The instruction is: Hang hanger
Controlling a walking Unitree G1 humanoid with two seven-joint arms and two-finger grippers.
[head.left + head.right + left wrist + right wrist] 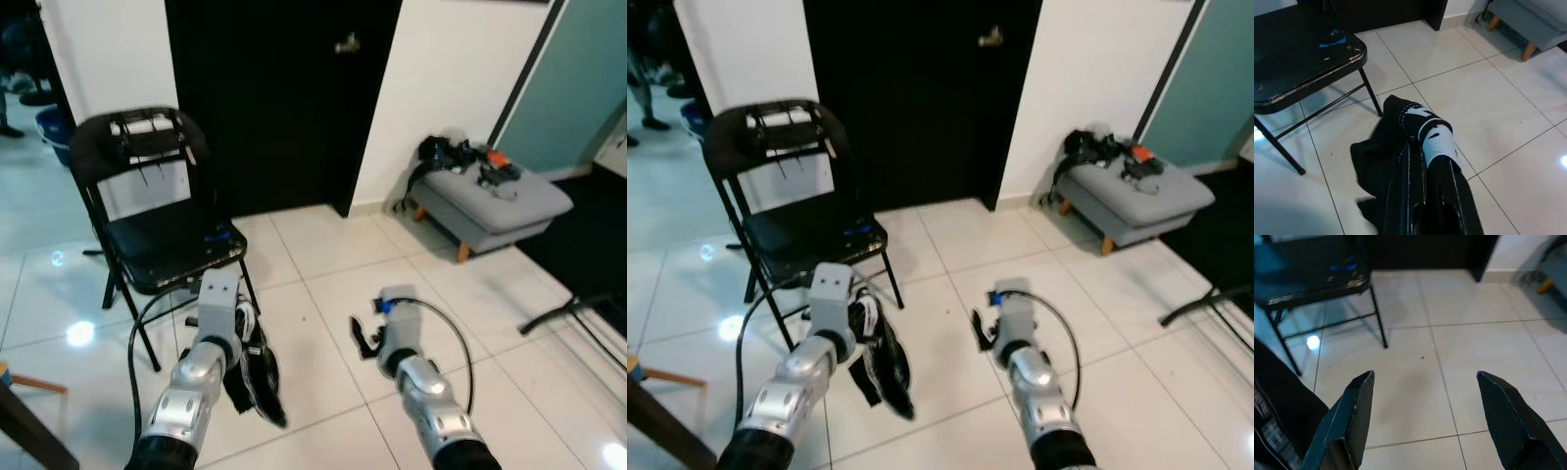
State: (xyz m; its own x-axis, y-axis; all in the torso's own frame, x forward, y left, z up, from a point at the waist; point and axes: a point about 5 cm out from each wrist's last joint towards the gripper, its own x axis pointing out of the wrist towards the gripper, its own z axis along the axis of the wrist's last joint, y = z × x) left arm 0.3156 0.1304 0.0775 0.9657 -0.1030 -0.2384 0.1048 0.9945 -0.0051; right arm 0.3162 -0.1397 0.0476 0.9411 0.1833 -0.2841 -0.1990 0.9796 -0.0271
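My left gripper (pixel 249 345) is shut on a black garment with a white patterned patch (pixel 1432 134), which hangs from its fingers well above the white tiled floor. The cloth (pixel 261 384) droops in front of a black folding chair (pixel 167 250). Over the chair's backrest hangs what looks like a hanger with a white bar (pixel 147 129). My right gripper (pixel 1422 382) is open with nothing between its fingers. It is held well above the tiles, to the right of the garment (pixel 884 364).
A black door (pixel 284 98) stands behind the chair. At the right wall a grey ottoman (pixel 502 201) carries dark gear. A black stand leg (pixel 566 313) lies on the floor far right, and a wooden edge (pixel 29 423) shows at bottom left.
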